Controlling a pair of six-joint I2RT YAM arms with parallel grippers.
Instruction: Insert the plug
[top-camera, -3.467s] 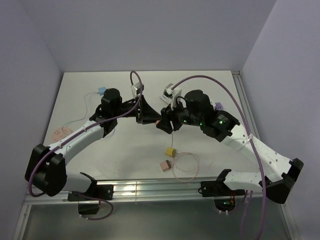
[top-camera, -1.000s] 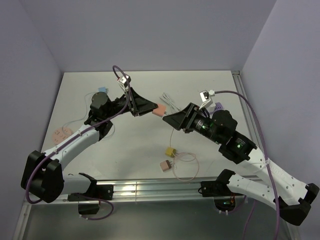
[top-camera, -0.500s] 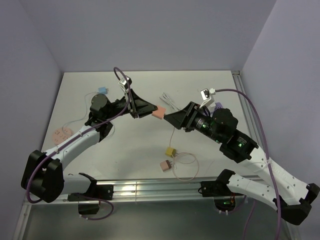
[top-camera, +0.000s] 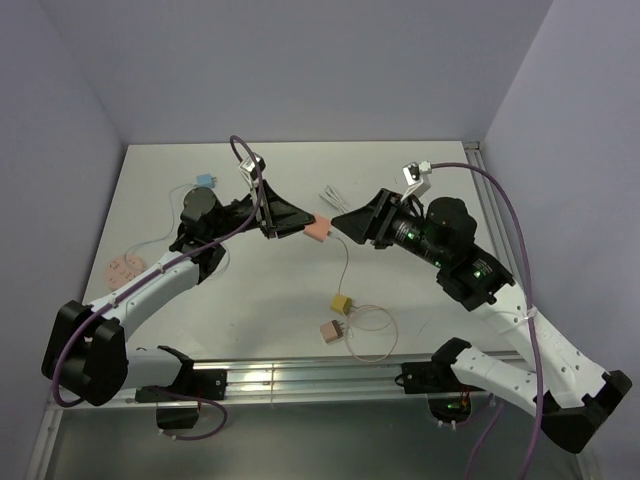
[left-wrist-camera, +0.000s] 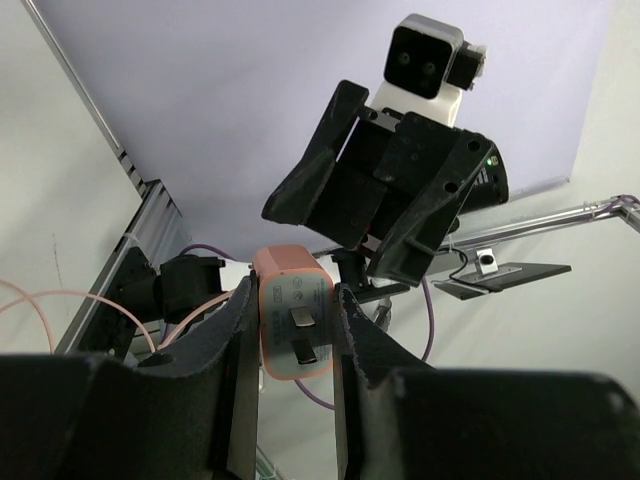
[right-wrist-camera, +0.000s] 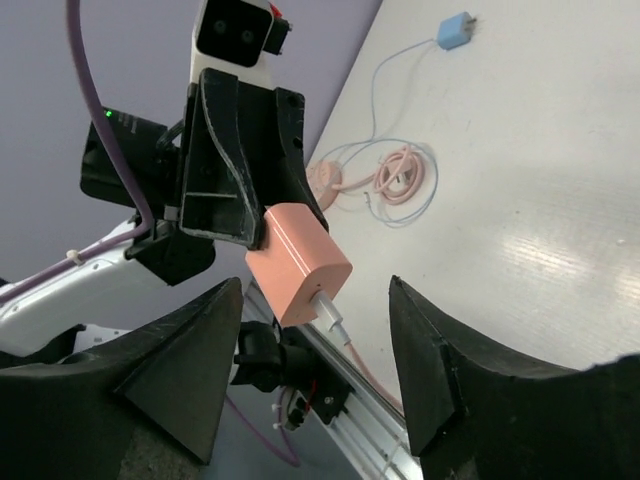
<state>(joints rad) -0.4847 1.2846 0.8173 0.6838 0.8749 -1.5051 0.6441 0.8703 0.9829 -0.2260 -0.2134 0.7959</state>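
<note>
My left gripper (top-camera: 300, 222) is shut on a salmon-pink charger block (top-camera: 317, 229), holding it in the air above the table's middle. In the left wrist view the block (left-wrist-camera: 293, 325) sits between the fingers, its two metal prongs facing the camera. The white plug (right-wrist-camera: 329, 310) sits in the block's (right-wrist-camera: 298, 262) far face, and its thin pink cable (top-camera: 346, 268) hangs down to the table. My right gripper (top-camera: 340, 225) faces the block from the right, open, its fingers (right-wrist-camera: 430, 370) wide on either side of the plug and not touching it.
A yellow charger (top-camera: 341, 303) and a pink charger (top-camera: 330, 331) lie near the front, beside a loop of cable. A blue charger (top-camera: 205, 181) and a pink cable coil (top-camera: 122, 268) lie at the left. A white cable (top-camera: 335, 197) lies behind the grippers.
The two grippers have moved slightly apart and risen a little from where they met high over the table. In the last second the right wrist lifted and turned a little. The left gripper keeps the block still.
</note>
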